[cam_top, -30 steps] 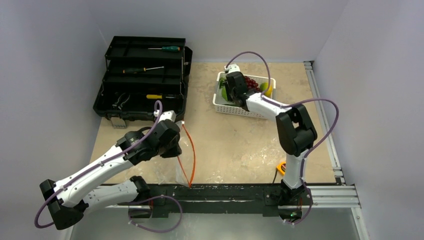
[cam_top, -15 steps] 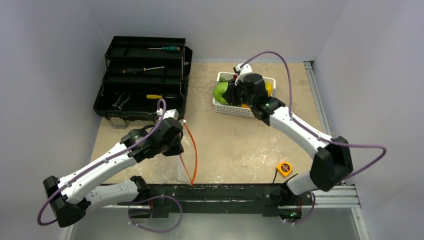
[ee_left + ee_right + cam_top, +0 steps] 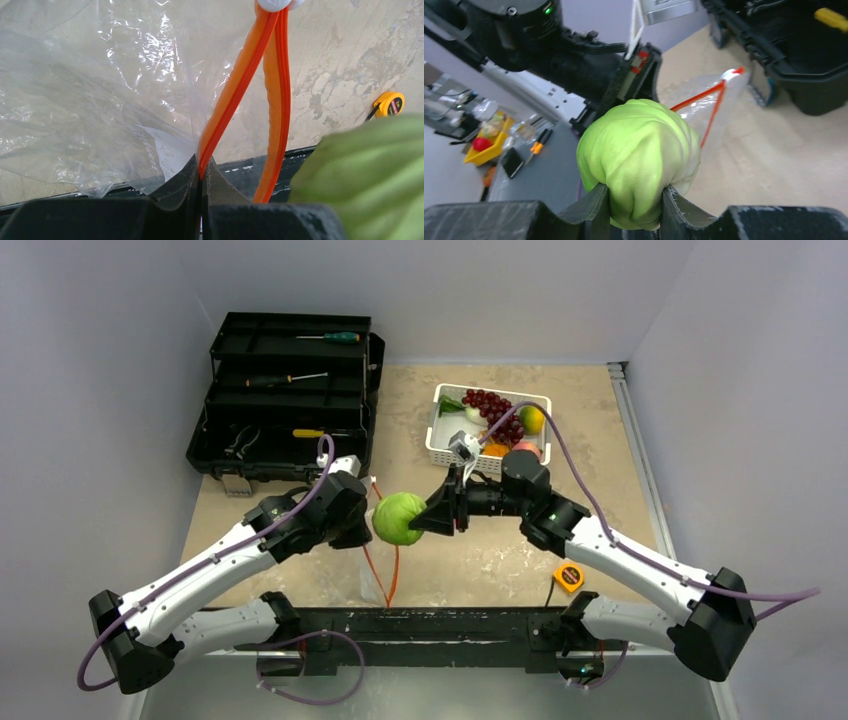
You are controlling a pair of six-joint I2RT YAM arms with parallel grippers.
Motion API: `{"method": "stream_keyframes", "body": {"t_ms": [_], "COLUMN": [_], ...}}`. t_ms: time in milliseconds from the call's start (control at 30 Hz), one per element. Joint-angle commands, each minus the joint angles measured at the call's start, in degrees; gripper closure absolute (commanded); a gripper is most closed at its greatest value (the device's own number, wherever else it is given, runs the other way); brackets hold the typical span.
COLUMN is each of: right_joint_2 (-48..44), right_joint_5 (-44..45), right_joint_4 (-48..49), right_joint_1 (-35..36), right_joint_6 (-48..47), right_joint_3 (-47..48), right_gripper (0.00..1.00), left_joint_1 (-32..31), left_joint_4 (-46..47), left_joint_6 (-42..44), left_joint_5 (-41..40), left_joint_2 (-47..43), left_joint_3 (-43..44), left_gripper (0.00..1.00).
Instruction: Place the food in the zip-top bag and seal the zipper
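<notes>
Here the right hand (image 3: 435, 512) pinches the green cabbage (image 3: 397, 518) just beside the zip-top bag (image 3: 90, 100), whose zipper (image 3: 235, 95) the left hand (image 3: 201, 172) clamps, and that narrow mouth may snag it, spilling it onto the surface (image 3: 480, 550).

Left forearm (image 3: 200, 575) runs from the elbow at the near left corner, low over the surface, up and right toward the middle. The left gripper (image 3: 201, 172) has its jaws pressed flat together on one side of the zipper (image 3: 235, 90), no gap visible. Right arm (image 3: 620, 550) is folded with the elbow out at the near right, forearm reaching left, wrist about level, right gripper (image 3: 428, 516) pointing at the left one and close to it, jaws clamped on either side of the green cabbage (image 3: 639, 150), which sticks out past the tips.
</notes>
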Motion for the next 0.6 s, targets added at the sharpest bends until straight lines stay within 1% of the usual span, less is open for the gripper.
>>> {"method": "stream_keyframes", "body": {"t_ms": [0, 133, 200, 567], "right_joint_2": [0.33, 2.16, 3.52, 4.84], "right_joint_5": [-7.53, -7.33, -5.7, 9.11], "right_joint_4": [13.34, 17.81, 17.04, 1.77], "right_joint_1": [2.51, 4.57, 4.82, 7.94], "right_joint_6": [6.14, 7.6, 7.48, -1.96], "right_joint_3": [-1.85, -2.89, -3.11, -1.61], "right_gripper": [1.0, 1.0, 1.0, 1.0], "left_joint_1": [0.41, 0.39, 0.41, 0.43], "left_joint_4": [2.77, 2.68, 2.62, 3.21], "left_joint_6": [1.06, 1.06, 1.06, 1.15], "left_joint_5": [1.46, 1.8, 1.9, 2.3], "left_joint_2": [-0.52, -0.8, -1.21, -3.87], "left_joint_3": [1.38, 1.39, 1.4, 0.59], "left_gripper": [1.0, 1.0, 1.0, 1.0]}}
